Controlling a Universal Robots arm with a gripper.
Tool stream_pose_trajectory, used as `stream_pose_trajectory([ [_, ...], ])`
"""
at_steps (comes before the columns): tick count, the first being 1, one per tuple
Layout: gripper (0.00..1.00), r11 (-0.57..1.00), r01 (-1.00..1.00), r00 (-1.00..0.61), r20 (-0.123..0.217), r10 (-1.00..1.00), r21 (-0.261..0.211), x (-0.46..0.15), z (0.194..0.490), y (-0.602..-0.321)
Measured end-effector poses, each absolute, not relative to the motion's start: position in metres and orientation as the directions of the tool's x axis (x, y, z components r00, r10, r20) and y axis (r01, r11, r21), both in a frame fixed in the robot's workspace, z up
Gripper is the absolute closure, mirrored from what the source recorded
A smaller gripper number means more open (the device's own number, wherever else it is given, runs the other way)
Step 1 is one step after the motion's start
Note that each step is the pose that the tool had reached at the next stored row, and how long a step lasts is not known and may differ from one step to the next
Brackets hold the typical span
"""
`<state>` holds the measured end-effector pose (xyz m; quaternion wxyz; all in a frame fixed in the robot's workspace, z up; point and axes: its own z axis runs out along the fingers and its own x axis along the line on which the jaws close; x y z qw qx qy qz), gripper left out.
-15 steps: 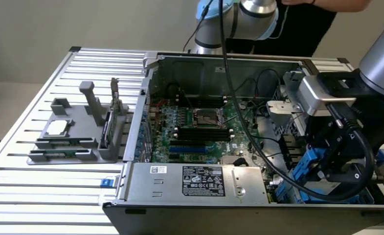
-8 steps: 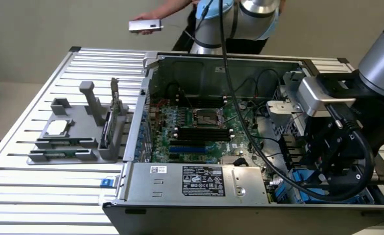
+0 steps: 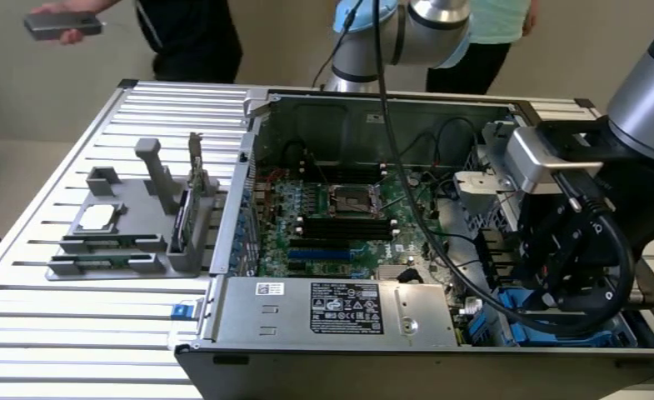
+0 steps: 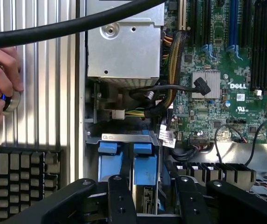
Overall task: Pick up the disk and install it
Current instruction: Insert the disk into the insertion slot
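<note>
I see the gripper low in one corner of the computer case, with the disk just under it. Whether it is gripping, I cannot tell. The case sits on a slatted metal table, and people stand beyond it.

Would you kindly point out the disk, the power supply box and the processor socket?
Disk [image 4: 145, 165], wrist view, blue caddy front.
Power supply box [image 3: 343, 308], exterior view, its label.
Processor socket [image 3: 349, 200], exterior view, metal frame centre.

Bright, even light washes the slatted tabletop, whose ribs glare white. Inside the computer case the light drops to soft shadow. In the wrist view the silver box gleams beside a dark recess.
</note>
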<state>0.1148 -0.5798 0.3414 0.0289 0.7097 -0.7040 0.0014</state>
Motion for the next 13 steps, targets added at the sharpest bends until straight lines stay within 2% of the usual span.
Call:
stream_pose_trajectory([
  [13, 0.59, -0.007, -0.999, 0.009, 0.057, -0.998, 0.039, 0.1233, 0.3475, -0.5774],
])
